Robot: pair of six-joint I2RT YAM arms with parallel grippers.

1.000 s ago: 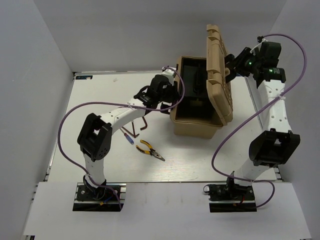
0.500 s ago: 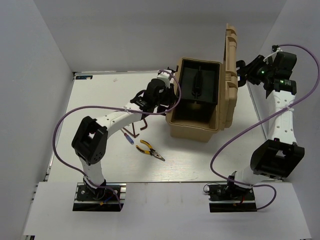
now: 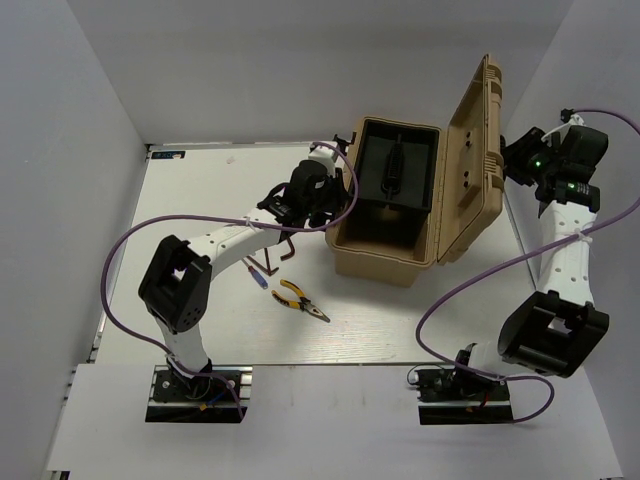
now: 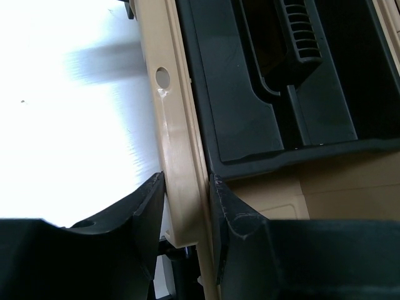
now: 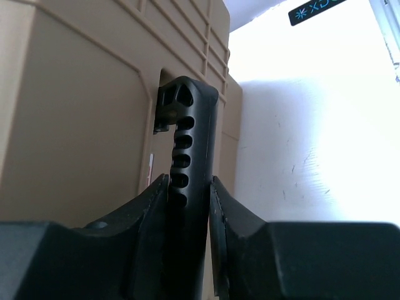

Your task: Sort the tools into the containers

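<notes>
On the table (image 3: 190,200), nearest the arms: yellow-and-black pliers (image 3: 301,300); beyond, a blue-tipped screwdriver (image 3: 259,274) and dark hex keys (image 3: 289,250). Farther, the left gripper (image 4: 186,187) pinches the tan box (image 3: 385,258) by its rim (image 4: 178,125); the right gripper (image 5: 187,187) pinches the open lid's (image 3: 476,170) black handle (image 5: 191,125).

Premises present as a laboratory robot test cell. Plain white panels (image 3: 70,150) enclose a white surface (image 3: 200,190) on three sides. The left arm (image 3: 240,235) and right arm (image 3: 565,250) stand on metal base plates (image 3: 195,392) at its near edge, trailing purple cables (image 3: 115,270).
</notes>
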